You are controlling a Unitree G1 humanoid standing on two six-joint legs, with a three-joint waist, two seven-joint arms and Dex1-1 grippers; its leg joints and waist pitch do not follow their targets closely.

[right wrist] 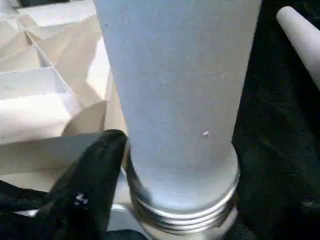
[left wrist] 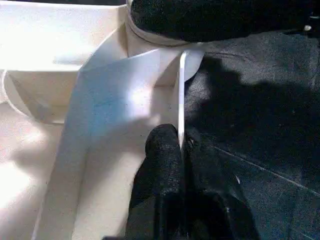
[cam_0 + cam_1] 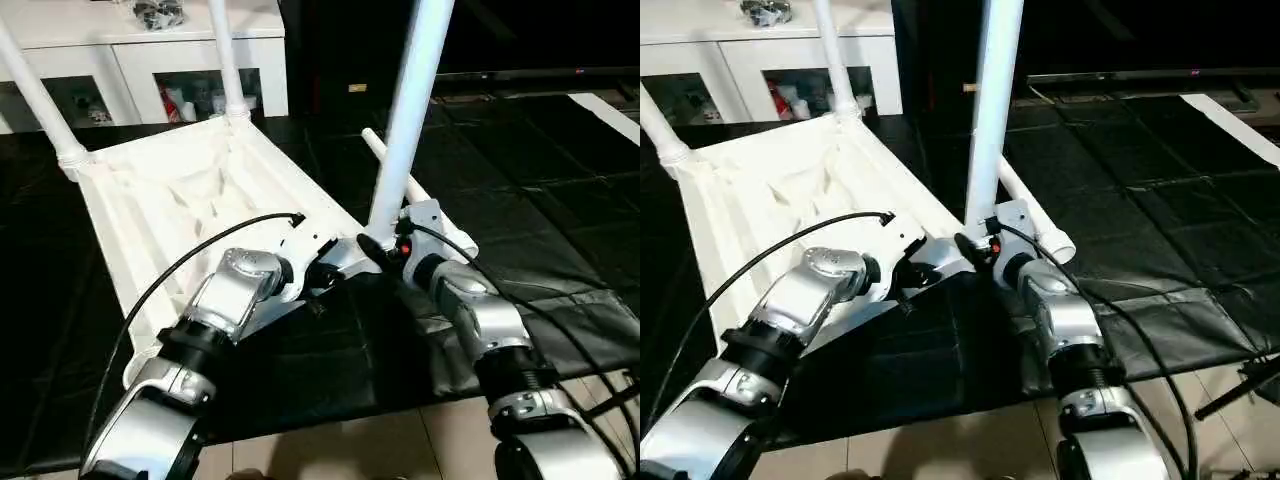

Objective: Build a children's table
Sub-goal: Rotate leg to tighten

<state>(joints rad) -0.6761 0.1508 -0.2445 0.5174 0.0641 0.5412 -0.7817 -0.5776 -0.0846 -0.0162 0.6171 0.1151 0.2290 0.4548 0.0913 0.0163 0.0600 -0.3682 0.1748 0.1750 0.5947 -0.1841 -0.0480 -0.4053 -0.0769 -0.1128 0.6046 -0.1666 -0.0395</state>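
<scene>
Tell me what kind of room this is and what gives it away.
Probably a living room at home, or a mock-up of one. A white glass-door cabinet with small items on its shelves stands against the wall, a dark flat screen sits beside it, and a black cover lies over a work table above a pale tiled floor.

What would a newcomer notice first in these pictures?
First, the tabletop lying upside down on the black-covered work table, with two legs standing in its far corners. Next, a third leg rising at the near right corner, the right gripper at its base, threads visible there. The left gripper pinches the tabletop's edge nearby, and a fourth leg lies on the work table.
</scene>
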